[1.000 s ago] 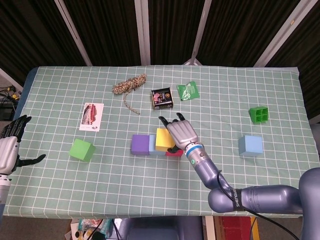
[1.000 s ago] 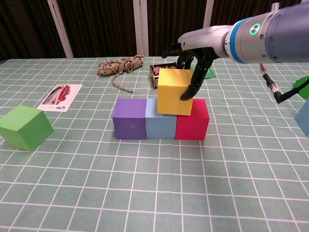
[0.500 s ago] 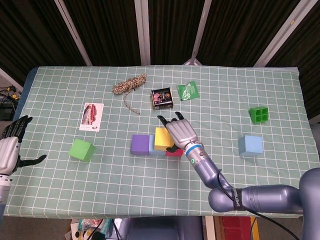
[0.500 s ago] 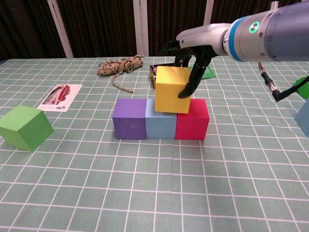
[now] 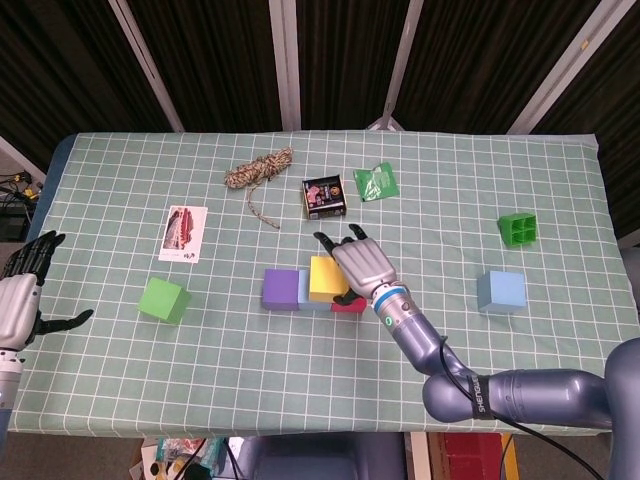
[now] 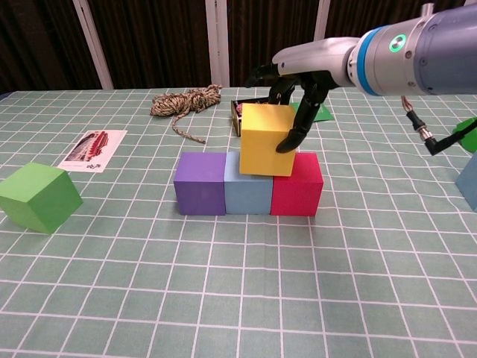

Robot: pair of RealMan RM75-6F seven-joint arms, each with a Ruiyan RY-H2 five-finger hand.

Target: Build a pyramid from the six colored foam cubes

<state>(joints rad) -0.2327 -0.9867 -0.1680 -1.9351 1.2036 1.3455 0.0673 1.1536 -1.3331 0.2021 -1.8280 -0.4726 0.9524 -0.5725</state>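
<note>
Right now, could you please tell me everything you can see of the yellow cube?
The yellow cube is a plain, matte block that looks like foam, its faces unmarked. It sits on the second level, resting across the light blue cube and the red cube of the bottom row, roughly upright and square to them. The right hand reaches to it from the right, a dark finger pressed against its right side. Whether it is fully released cannot be told.

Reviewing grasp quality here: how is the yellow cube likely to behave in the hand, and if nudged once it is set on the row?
The yellow cube, held by the right hand, is foam per the task, so probably light and slightly squashy. Flat faces suggest it won't roll. It spans the light blue cube and red cube, so a sideways nudge might slide or tip it.
</note>
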